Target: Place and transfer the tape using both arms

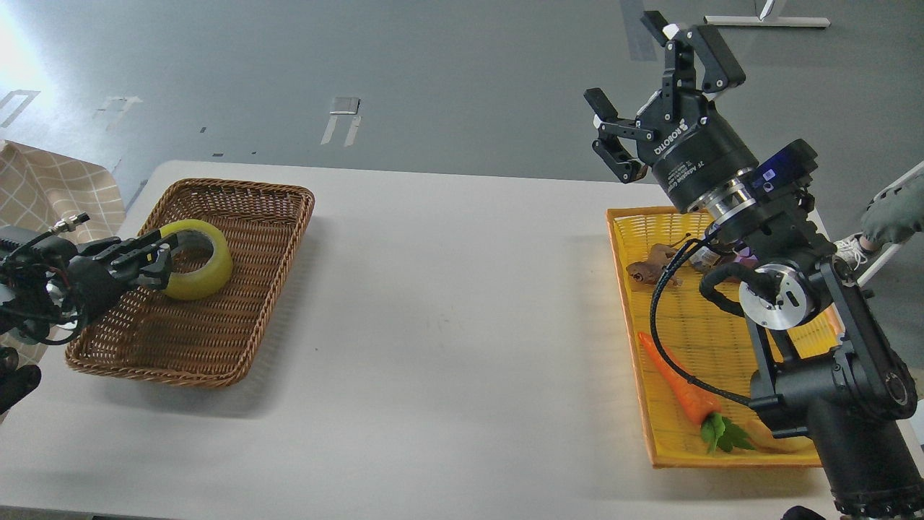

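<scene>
The yellow tape roll (198, 271) lies low inside the brown wicker basket (238, 347), near its left middle. My left gripper (160, 261) reaches in from the left edge and is shut on the roll's left wall, one finger inside the core. My right gripper (653, 79) is raised above the far right of the table with its two fingers spread open and nothing between them. It is far from the tape.
A yellow tray (626, 318) at the right holds an orange toy carrot (678, 386), a brown toy (647, 271) and a pale item (783, 440) partly hidden by my right arm. White table (447, 325) lies between basket and tray. A checked cloth (50, 195) shows far left.
</scene>
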